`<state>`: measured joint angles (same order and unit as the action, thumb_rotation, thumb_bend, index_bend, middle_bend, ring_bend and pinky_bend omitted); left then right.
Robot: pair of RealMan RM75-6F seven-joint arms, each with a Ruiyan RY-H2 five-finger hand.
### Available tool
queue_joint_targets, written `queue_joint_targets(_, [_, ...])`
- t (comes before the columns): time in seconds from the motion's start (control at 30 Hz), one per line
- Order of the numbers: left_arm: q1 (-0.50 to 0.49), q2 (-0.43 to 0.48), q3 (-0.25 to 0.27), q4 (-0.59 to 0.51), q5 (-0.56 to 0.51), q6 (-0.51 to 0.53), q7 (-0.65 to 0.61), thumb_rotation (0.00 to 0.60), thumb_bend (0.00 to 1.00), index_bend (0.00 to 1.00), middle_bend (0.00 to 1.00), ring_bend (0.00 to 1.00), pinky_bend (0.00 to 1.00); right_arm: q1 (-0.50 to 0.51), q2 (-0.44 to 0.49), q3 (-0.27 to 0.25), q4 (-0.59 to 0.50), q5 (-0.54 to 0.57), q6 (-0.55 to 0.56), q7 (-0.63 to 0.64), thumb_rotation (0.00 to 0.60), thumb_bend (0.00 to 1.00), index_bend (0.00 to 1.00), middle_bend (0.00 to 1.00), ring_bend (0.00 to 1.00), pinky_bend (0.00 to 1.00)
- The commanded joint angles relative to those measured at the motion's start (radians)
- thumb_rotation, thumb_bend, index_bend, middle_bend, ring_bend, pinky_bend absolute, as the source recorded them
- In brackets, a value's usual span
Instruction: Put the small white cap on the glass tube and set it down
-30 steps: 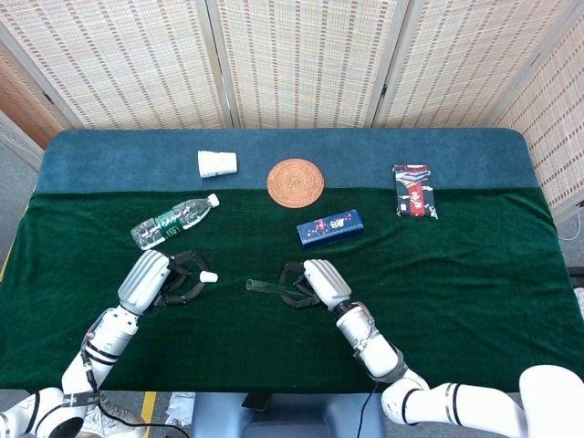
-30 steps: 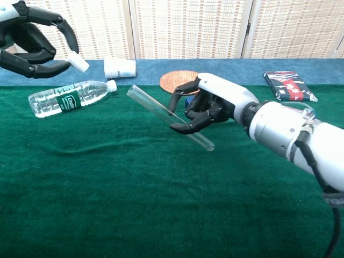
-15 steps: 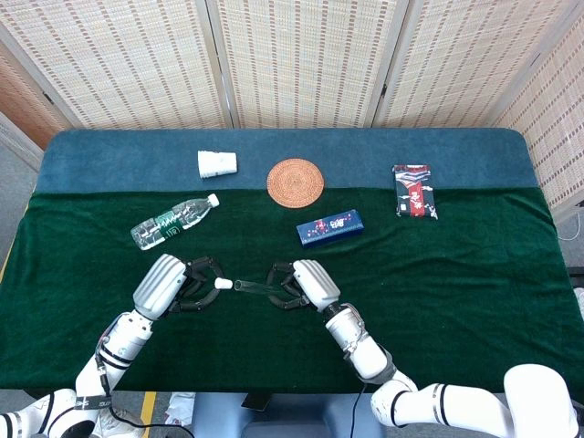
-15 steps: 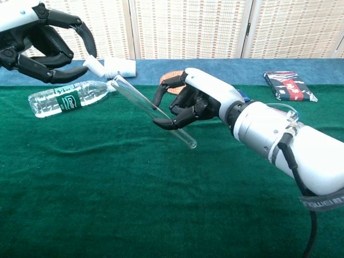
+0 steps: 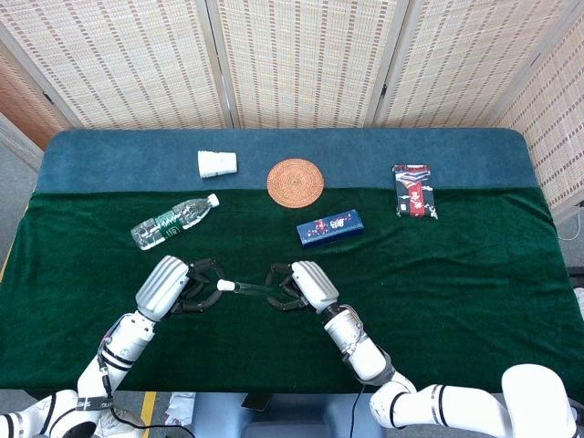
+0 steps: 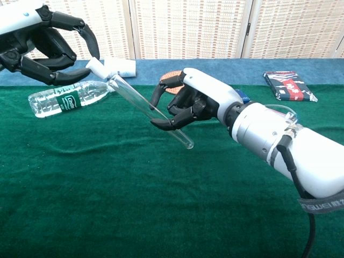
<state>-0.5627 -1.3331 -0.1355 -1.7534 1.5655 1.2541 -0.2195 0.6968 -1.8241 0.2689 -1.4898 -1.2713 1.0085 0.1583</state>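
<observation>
Cap [image 6: 95, 65] pinched in my left hand [image 6: 40, 45] sits right at the mouth of the glass tube [image 6: 150, 112], which my right hand [image 6: 188, 105] grips mid-length, tilted up-left to meet it above the green cloth [image 6: 107, 193]. Beyond lies a water bottle [image 6: 67, 98]; its green label is unreadable.

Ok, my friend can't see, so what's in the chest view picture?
Two robot hands meet above a green table: the right hand holds a slanted glass tube, and the left hand brings a small white cap right up to its open top end. A water bottle lies behind.
</observation>
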Motion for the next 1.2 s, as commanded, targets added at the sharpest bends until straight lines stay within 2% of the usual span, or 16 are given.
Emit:
queue_joint_targets(0.03, [0.000,0.000,0.001,0.000,0.000,-0.001,0.000,0.600,0.49,0.58,1.00,0.98,0.88,0.001,-0.001,0.000,0.002,0.002,0.000,0.001,0.600,0.65,0.78,1.00,1.00,1.00])
queue_joint_targets(1.2, [0.000,-0.004,0.008,-0.001,-0.002,0.002,0.007,0.600,0.49,0.58,1.00,0.98,0.88,0.016,-0.032,0.004,0.024,0.008,0.007,-0.011,0.600,0.65,0.78,1.00,1.00,1.00])
